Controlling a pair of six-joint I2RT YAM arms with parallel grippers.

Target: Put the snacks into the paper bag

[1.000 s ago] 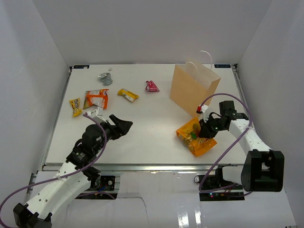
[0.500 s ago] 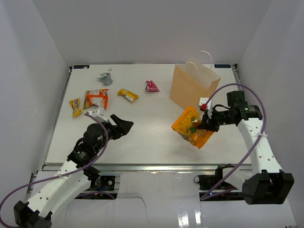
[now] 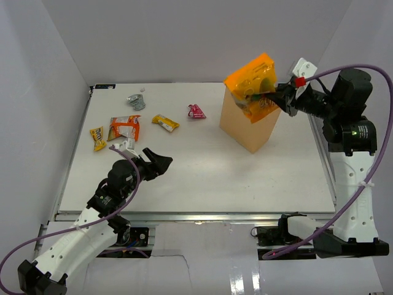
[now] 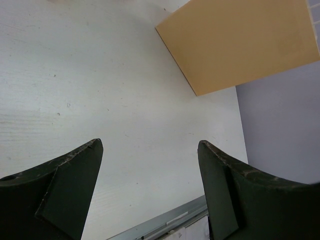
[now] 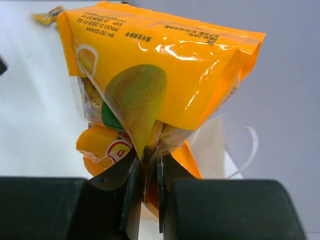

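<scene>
White walls close in a pale table seen from above. At upper right the right gripper is pinched tight on a fold of the large orange bag and holds it aloft, overlapping the top edge of the upright paper bag. At lower left the left gripper hovers over bare table with its jaws spread wide, gripping nothing. Toward the upper left lie the other snacks: an orange-white bag, a yellow packet, a second yellow packet farther left, a pink wrapper and a silver foil packet.
</scene>
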